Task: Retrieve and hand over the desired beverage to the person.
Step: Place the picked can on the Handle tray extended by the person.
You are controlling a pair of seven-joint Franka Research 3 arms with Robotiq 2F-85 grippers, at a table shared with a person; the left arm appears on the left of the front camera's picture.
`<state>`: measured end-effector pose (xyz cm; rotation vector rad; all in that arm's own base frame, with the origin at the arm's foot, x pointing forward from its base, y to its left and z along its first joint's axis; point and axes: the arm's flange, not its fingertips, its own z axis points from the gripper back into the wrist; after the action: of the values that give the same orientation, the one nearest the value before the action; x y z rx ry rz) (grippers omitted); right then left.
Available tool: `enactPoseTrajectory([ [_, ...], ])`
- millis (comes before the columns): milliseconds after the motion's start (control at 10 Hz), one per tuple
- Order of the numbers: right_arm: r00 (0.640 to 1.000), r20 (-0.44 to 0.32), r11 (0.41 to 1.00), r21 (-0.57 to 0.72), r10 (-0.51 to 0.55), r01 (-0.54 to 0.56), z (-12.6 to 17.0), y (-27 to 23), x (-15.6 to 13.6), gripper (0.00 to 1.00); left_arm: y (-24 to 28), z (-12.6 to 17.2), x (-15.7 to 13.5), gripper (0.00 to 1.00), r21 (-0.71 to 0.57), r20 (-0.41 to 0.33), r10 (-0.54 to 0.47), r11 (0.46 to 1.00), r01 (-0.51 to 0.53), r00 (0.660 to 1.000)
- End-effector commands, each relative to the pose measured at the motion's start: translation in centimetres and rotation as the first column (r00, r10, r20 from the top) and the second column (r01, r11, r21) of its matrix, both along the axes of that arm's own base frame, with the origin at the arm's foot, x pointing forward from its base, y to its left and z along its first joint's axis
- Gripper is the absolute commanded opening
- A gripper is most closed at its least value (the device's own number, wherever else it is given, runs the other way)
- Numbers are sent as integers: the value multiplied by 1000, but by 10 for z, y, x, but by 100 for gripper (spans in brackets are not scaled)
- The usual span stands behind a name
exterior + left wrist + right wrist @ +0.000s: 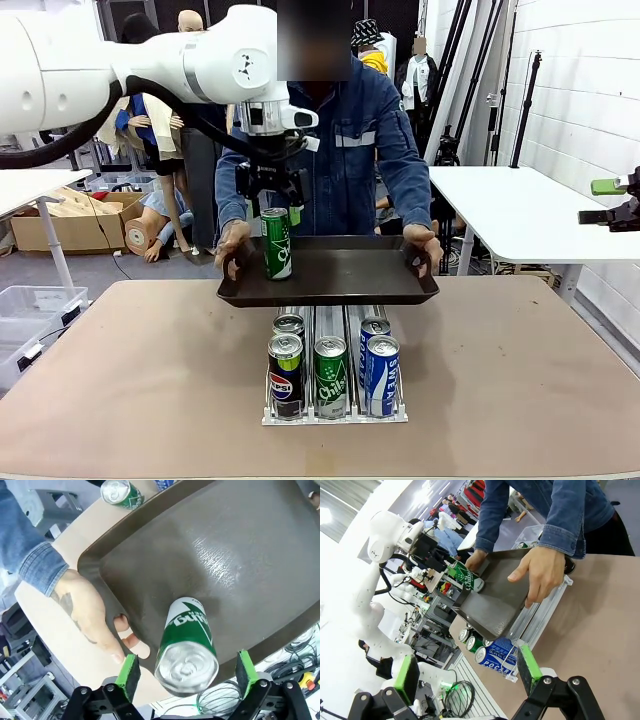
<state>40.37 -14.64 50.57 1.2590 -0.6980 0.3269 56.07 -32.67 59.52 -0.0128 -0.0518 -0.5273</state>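
A green Chilsung can [277,243] stands upright on the left part of a dark tray [330,296]. The person [350,140], in a blue denim jacket, holds the tray by both ends over the table. My left gripper [276,200] hangs just above the can and is open. In the left wrist view its green pads [128,671] flank the can's top [187,645] with a gap on each side. The person's hand [90,615] grips the tray's rim [100,580] close by. My right gripper [602,201] waits open and empty at the far right, facing the tray [495,605].
On the table under the tray, a clear rack [335,412] holds rows of Pepsi, Chilsung and blue cans [381,372]. White side tables [520,215] stand at right and left. The brown table [520,370] is bare around the rack.
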Motion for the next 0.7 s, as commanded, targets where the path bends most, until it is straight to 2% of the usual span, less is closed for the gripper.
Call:
enactPoseTrajectory([
  [0, 1000, 6, 1000, 13, 6, -6, 1, 0, 0, 100, 6, 15, -8, 100, 17, 28, -18, 1000, 18, 999],
  [600, 1000, 6, 1000, 13, 6, -6, 1, 0, 0, 100, 3, 21, -10, 100, -8, 28, -1, 1000, 1, 1000],
])
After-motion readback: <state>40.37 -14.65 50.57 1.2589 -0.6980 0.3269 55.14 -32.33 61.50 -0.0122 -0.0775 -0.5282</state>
